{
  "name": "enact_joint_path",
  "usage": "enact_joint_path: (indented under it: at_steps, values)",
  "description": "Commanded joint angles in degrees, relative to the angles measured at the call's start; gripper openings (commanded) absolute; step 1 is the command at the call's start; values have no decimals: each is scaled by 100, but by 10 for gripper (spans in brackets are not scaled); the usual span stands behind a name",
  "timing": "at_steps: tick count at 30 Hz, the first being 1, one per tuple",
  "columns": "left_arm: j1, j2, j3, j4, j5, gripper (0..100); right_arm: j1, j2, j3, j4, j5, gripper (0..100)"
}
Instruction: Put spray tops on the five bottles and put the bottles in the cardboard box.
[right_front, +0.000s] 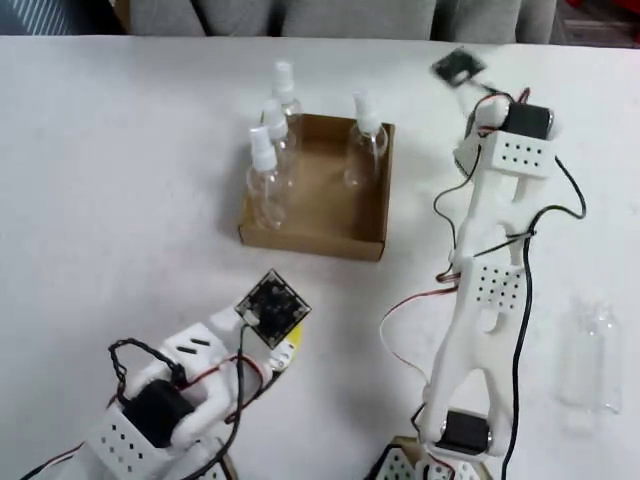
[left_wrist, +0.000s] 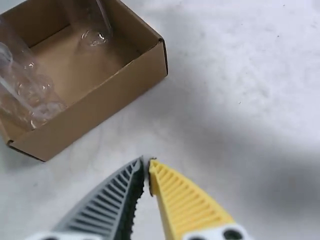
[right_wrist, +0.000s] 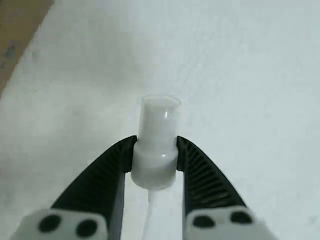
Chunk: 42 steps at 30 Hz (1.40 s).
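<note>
The right jaws are squeezing a white spray top (right_wrist: 156, 145), one on each side of its fat lower part. The thin end of the top is poking out past the tips. A thin white tube (right_wrist: 148, 216) seems to be hanging from it, back between the jaws. The right arm (right_front: 490, 280) is stretching far out, so the top is hanging over the counter (right_front: 120, 180) just to the right of the box (right_front: 312, 240).

The left jaws, one grey and one yellow, are pressed together with nothing between them. They are pointing down at the counter just in front of the box. The left arm (right_front: 160, 410) is sitting folded up at the near side.

Four bottles (right_front: 268, 185) are standing in the box, and each one is wearing a spray top. Three are crowding along one side and one is standing at the other side.

The last bottle (right_front: 592, 358) is waiting on the counter with no top on it. It is sitting close to the foot of the right arm, well apart from the box and from the top. Its long side is running from near to far, and I cannot tell if it is standing or lying down.

So the top is going to need to come all the way back toward the foot of the arm to meet that bottle. The right arm is the nearer one. The left arm is sitting on the other side, well apart from the bottle. It would probably be needed to hold the bottle steady while the top goes on.
</note>
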Motion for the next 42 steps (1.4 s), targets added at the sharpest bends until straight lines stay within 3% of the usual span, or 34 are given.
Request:
enact_joint_path:
  at_steps: [1, 13, 22, 28, 30, 36, 42]
  values:
    - [-48, -84, -44, -79, 0, 21, 40, -1165, 774, 198, -1653, 15]
    - [-57, -75, -35, -220, 9, 22, -330, -4752, 6497, 101, -3473, 16]
    - [-57, -84, 35, -237, 9, 22, -1042, -7160, 9969, -1429, -4765, 18]
    - [-48, -84, 35, -246, 9, 23, -1763, -8171, 12123, -2677, -4809, 26]
    - [-40, -84, 44, -246, 9, 24, -1789, -8277, 12475, -2949, -4809, 74]
    - [-4, -84, 44, -255, 9, 24, -2035, -8022, 12642, -2976, -4703, 272]
    - [-4, -66, 237, -730, 290, 24, -1974, -8075, 12536, -2712, -3868, 288]
